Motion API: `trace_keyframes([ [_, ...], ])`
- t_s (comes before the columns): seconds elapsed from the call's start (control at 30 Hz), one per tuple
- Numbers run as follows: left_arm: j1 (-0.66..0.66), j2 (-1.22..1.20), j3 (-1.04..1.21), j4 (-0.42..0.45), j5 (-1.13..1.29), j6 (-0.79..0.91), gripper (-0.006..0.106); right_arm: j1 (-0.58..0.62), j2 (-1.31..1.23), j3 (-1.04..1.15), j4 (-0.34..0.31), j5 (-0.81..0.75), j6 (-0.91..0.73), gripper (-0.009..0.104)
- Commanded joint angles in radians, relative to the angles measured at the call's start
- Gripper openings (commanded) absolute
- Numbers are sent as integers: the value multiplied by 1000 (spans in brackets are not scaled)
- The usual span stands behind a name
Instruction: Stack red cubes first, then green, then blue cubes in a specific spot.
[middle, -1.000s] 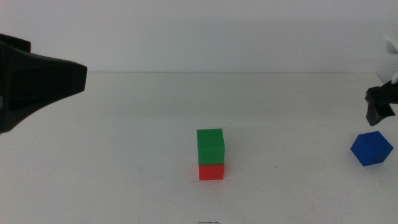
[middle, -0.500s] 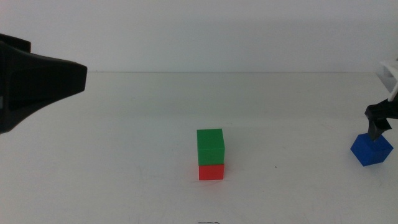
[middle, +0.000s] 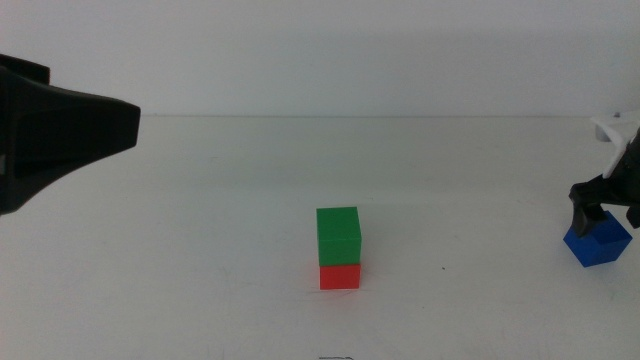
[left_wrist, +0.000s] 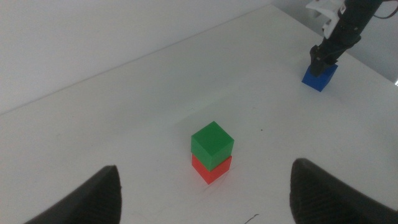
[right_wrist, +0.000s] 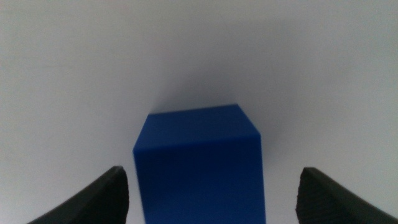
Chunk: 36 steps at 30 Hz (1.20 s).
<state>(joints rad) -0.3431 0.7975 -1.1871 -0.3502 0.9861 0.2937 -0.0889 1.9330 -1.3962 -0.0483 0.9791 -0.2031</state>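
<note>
The green cube (middle: 338, 234) sits squarely on top of the red cube (middle: 340, 276) in the middle of the white table; the left wrist view shows the same green cube (left_wrist: 212, 140) on the red cube (left_wrist: 212, 170). At the far right, the blue cube (middle: 598, 245) rests on the table. My right gripper (middle: 606, 217) is lowered over it, open, one jaw on each side. In the right wrist view the blue cube (right_wrist: 199, 165) lies between the jaws of the right gripper (right_wrist: 212, 175) without contact. My left gripper (left_wrist: 205, 167) hangs open, high at the left, away from the stack.
The bulky dark left arm (middle: 55, 130) fills the left edge of the middle view. Bare white tabletop (middle: 200, 250) lies between the stack and the blue cube. The table's right edge is close behind the blue cube (left_wrist: 319, 76).
My right gripper has come down from just above the blue cube until its jaws straddle it. The stack and the left arm have not moved.
</note>
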Motion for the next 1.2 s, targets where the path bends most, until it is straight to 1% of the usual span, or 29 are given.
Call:
trace_keyframes([
  [0.0,2,-1,-26,-27,-69,-1,91,-6,-31,-30,-9,-36,-16,93],
  [0.1,2,-1,-26,-27,-69,-1,91,-6,-9,-30,-9,-54,-20,87],
  [0.13,2,-1,-26,-27,-69,-1,91,-6,0,-30,-9,-60,-25,82],
  [0.2,2,-1,-26,-27,-69,-1,91,-6,10,-30,-9,-76,-25,68],
  [0.23,2,-1,-26,-27,-69,-1,91,-6,10,-30,-9,-80,-23,56],
  [0.27,2,-1,-26,-27,-69,-1,91,-6,10,-30,-9,-78,-19,42],
  [0.33,2,-1,-26,-27,-69,-1,91,-6,-6,-32,-9,-52,1,10],
  [0.37,2,-1,-26,-27,-69,-1,91,-5,-24,-33,-9,-33,12,-2],
  [0.43,2,-1,-26,-27,-69,-1,91,0,-68,-33,-7,7,60,-1],
  [0.5,2,-1,-26,-27,-69,-1,91,18,-124,-33,-9,51,153,-1],
  [0.6,2,-1,-26,-27,-69,-1,91,81,-215,-33,-24,120,309,-1],
  [0.73,2,-1,-26,-27,-69,-1,91,243,-286,-32,-116,261,471,-1],
  [0.83,2,-1,-26,-27,-69,-1,91,382,-316,-32,-176,322,565,-1],
  [1.07,2,-1,-26,-27,-69,-1,91,600,-326,-54,-137,322,737,-1],
  [1.13,2,-1,-26,-27,-69,-1,91,616,-320,-83,-116,321,765,-1],
  [1.17,2,-1,-26,-27,-69,-1,91,625,-315,-100,-123,321,768,-1],
])
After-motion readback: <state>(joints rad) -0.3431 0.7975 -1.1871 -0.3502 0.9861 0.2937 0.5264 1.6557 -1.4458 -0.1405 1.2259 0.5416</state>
